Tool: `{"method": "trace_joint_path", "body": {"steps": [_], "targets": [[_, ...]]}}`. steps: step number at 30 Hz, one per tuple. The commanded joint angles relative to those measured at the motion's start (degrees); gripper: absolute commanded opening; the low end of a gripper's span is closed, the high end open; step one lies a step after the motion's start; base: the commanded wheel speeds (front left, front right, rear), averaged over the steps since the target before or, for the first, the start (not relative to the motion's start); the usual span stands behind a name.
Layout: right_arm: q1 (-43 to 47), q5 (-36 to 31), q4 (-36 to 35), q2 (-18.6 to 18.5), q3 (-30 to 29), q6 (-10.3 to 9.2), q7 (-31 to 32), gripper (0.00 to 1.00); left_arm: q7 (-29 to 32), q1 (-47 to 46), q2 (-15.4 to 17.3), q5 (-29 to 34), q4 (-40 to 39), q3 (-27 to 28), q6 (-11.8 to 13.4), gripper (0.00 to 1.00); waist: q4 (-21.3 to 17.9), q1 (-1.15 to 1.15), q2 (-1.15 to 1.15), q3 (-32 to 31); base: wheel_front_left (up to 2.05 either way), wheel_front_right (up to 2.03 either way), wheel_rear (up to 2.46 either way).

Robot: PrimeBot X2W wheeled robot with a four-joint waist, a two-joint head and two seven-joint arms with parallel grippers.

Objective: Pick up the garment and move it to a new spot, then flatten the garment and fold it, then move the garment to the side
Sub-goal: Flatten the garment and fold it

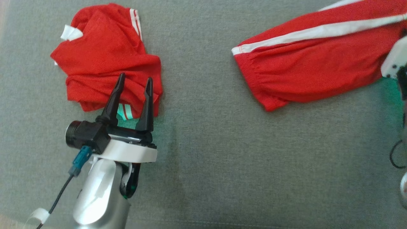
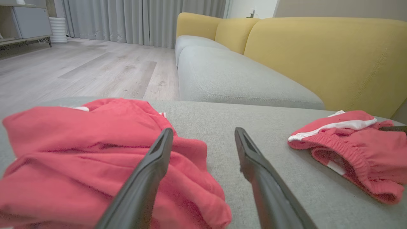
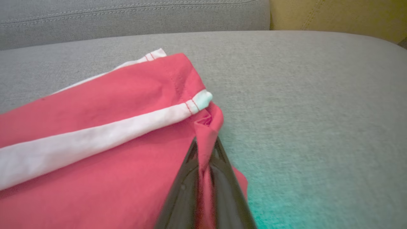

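A red garment with a white side stripe [image 1: 305,66] lies on the grey cushion [image 1: 203,143] at the right; in the left wrist view the same garment [image 2: 349,143] shows its elastic waistband. My right gripper [image 3: 206,144] is shut on a hem corner of this garment [image 3: 95,165], with red cloth pinched between the dark fingers. Its white wrist [image 1: 394,58] sits at the head view's right edge. A second, crumpled red garment [image 1: 105,57] lies at the left. My left gripper [image 1: 135,78] stands open over its near edge, nothing between the fingers [image 2: 152,171].
The cushion's middle between the two garments is bare grey fabric. A yellow sofa backrest [image 2: 318,54] and another grey seat [image 2: 229,76] stand beyond. Wooden floor [image 2: 79,66], curtains and a cabinet lie farther off.
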Motion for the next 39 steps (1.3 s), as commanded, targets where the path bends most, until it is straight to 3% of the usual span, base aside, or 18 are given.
{"method": "trace_joint_path", "body": {"steps": [1,9,13,20,39], "targets": [[0.63,0.49,-1.19,-1.16,0.36,-0.17,-0.91,0.00,-0.46,-0.46,0.50,0.53,-1.40,2.54,-0.19,1.00,-0.88,0.00,0.00,-1.10,0.00,0.00,0.00],[5.61,4.33,-0.28,-6.51,-5.08,-0.17,-4.65,0.00,-0.46,1.24,0.33,0.93,-1.24,3.08,-0.38,1.00,-2.78,0.00,0.00,-4.98,0.00,0.00,0.00],[8.86,5.19,-0.67,-7.24,-8.10,-0.17,-6.55,0.00,-0.46,2.06,0.23,0.82,-1.21,3.36,-0.42,1.00,-3.10,0.00,0.00,-6.20,0.00,0.00,0.00],[8.51,8.34,0.49,-4.23,-7.92,-0.17,-11.07,0.00,-0.46,3.93,0.15,0.97,-0.73,3.96,-0.47,1.00,-3.51,0.00,0.00,-8.19,0.00,0.00,0.00],[4.35,20.29,4.43,8.41,8.60,-0.17,-20.28,0.00,-0.46,8.45,0.04,0.90,0.03,4.96,0.08,1.00,-3.31,0.00,0.00,-16.64,0.00,0.00,0.00]]}}
